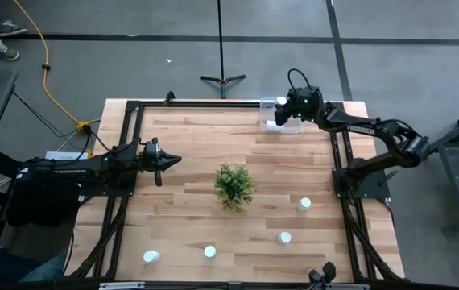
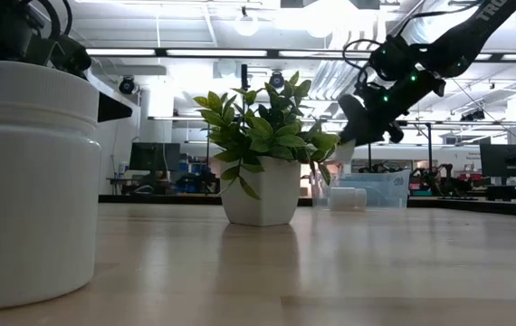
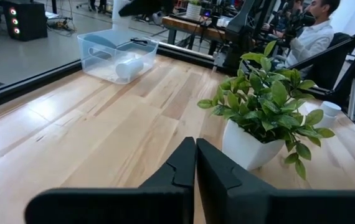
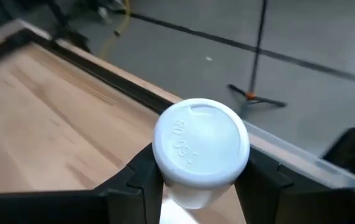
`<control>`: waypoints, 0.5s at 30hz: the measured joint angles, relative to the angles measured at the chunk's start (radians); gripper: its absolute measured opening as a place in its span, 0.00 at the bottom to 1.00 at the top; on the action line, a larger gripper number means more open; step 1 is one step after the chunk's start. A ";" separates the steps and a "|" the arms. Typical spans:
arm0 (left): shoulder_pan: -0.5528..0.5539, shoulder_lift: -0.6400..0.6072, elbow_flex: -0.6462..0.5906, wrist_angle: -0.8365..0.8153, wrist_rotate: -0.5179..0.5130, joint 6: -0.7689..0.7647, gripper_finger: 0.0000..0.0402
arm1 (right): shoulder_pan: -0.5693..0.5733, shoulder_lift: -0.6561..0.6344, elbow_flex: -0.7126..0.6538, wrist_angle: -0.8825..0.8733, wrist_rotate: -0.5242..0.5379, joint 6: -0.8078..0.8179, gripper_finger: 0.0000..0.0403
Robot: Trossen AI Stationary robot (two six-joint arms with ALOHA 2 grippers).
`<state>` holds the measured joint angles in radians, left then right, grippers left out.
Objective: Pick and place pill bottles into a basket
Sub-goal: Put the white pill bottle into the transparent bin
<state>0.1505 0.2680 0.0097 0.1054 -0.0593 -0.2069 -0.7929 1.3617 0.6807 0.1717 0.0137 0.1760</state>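
Observation:
My right gripper (image 1: 287, 113) is shut on a white pill bottle (image 4: 200, 146) and holds it above the clear basket (image 1: 265, 121) at the table's far right. The low view shows the bottle (image 2: 342, 153) under the gripper (image 2: 356, 127), above the basket (image 2: 377, 190). One bottle (image 3: 127, 65) lies on its side in the basket (image 3: 103, 46). Several bottles stand on the table near its front: (image 1: 303, 205), (image 1: 284, 238), (image 1: 210, 251), (image 1: 150, 257). My left gripper (image 1: 170, 161) is shut and empty at the table's left, clear of the bottles. My right gripper pinches the bottle between its two fingers (image 4: 141, 174), which sit on opposite sides of the bottle's body just under the cap (image 4: 200, 140). The fingers come from above, slanting down. The bottle is lifted clear and hangs tilted below the fingers, above the basket.
A small green plant in a white pot (image 1: 234, 185) stands at the table's middle. One bottle (image 2: 32, 181) stands right in front of the low camera. A person (image 3: 311, 34) sits beyond the table. Bare wood lies between the plant and the basket.

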 joint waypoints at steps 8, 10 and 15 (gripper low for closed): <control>0.000 0.000 0.000 -0.004 0.000 0.000 0.06 | 0.000 0.000 0.000 -0.215 0.107 -0.140 0.36; 0.000 0.000 0.000 -0.004 0.000 0.000 0.09 | 0.000 0.000 0.000 -0.257 0.130 -0.163 0.36; 0.000 0.000 0.000 -0.004 0.000 -0.005 0.11 | 0.000 0.000 0.000 -0.304 0.136 -0.185 0.36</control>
<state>0.1501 0.2680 0.0097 0.1017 -0.0597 -0.2123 -0.7925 1.3617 0.6807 -0.1323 0.1501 -0.0086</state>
